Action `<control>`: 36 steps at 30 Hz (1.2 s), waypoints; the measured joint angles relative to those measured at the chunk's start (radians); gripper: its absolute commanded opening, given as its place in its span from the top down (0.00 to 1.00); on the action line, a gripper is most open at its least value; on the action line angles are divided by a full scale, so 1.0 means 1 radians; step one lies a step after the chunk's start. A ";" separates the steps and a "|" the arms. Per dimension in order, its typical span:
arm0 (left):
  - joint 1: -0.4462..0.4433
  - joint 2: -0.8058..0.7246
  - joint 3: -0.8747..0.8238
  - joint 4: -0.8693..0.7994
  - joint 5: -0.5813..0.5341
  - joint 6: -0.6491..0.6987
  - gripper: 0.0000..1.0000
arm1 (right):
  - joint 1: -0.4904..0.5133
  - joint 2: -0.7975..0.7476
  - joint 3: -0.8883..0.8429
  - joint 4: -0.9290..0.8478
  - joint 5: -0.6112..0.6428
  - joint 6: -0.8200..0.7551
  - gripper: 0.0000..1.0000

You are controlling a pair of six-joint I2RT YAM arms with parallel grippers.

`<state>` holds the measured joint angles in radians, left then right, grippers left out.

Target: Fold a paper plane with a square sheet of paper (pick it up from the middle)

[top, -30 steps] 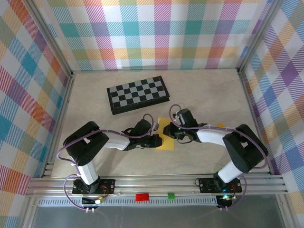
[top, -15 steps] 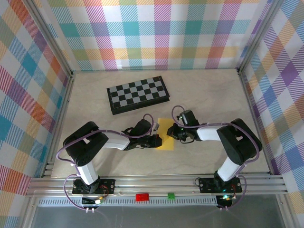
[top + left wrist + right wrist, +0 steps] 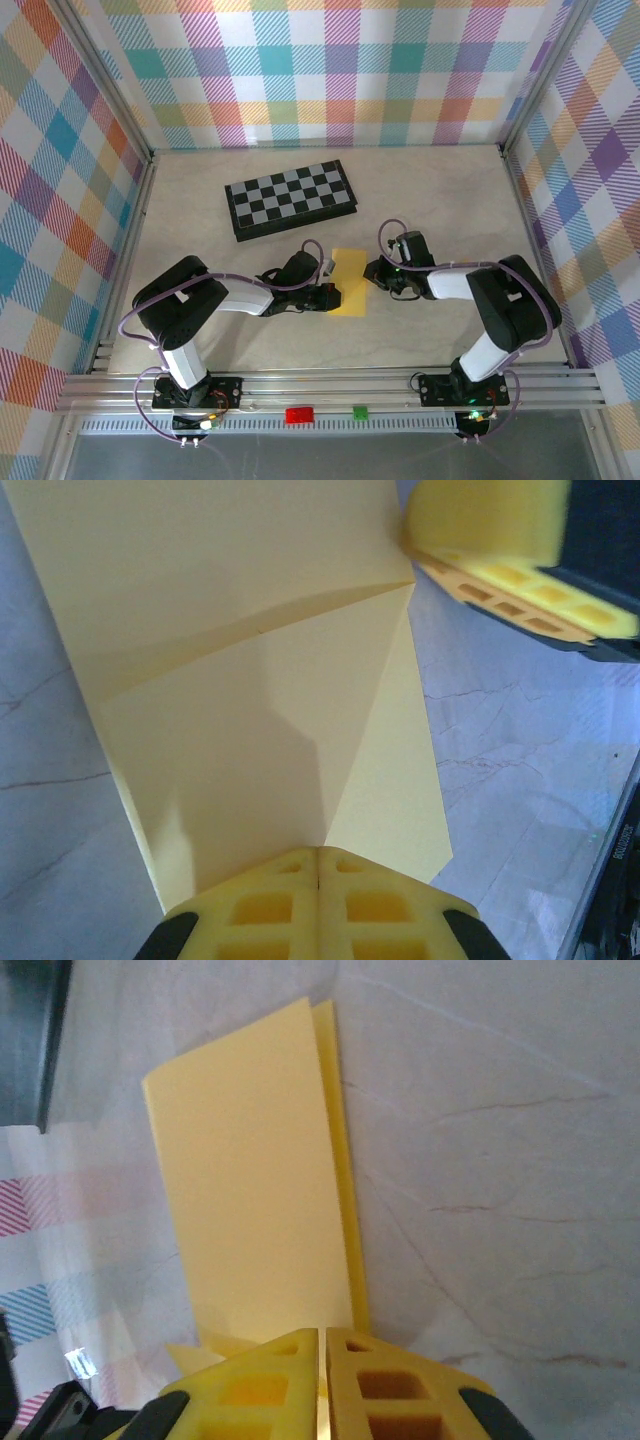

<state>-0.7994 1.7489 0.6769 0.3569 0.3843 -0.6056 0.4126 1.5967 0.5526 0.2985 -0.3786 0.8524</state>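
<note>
– Between the grippers, is that the paper (image 3: 350, 280)?
– Yes, part folded, flat on the table (image 3: 450, 200) near the board (image 3: 291, 198). It's thin, light and floppy, so I'd pinch a folded edge. Left gripper (image 3: 335, 297) is closed, tips on the paper. Right gripper (image 3: 372, 273) is nearly closed at its side, and has slid back off it

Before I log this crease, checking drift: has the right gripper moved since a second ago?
Yes. The right gripper has slid rightward in the top view, away from the chessboard's right end.
</note>
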 measured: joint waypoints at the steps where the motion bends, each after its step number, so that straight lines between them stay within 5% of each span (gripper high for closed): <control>1: 0.000 0.000 0.000 0.000 0.000 0.000 1.00 | 0.000 -0.016 -0.002 0.001 -0.001 0.000 0.86; 11: 0.000 -0.017 0.000 -0.035 0.000 0.000 1.00 | 0.106 0.020 0.040 0.021 -0.027 0.011 0.91; 25: 0.000 -0.069 0.098 -0.203 0.048 -0.001 1.00 | 0.105 0.072 0.039 -0.011 -0.019 0.022 0.98; 36: 0.000 0.111 0.214 -0.197 0.071 0.008 1.00 | 0.105 0.073 0.043 -0.021 -0.016 0.022 1.00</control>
<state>-0.7994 1.8595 0.8906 0.1596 0.4553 -0.5976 0.5179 1.6695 0.5961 0.2771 -0.3946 0.8742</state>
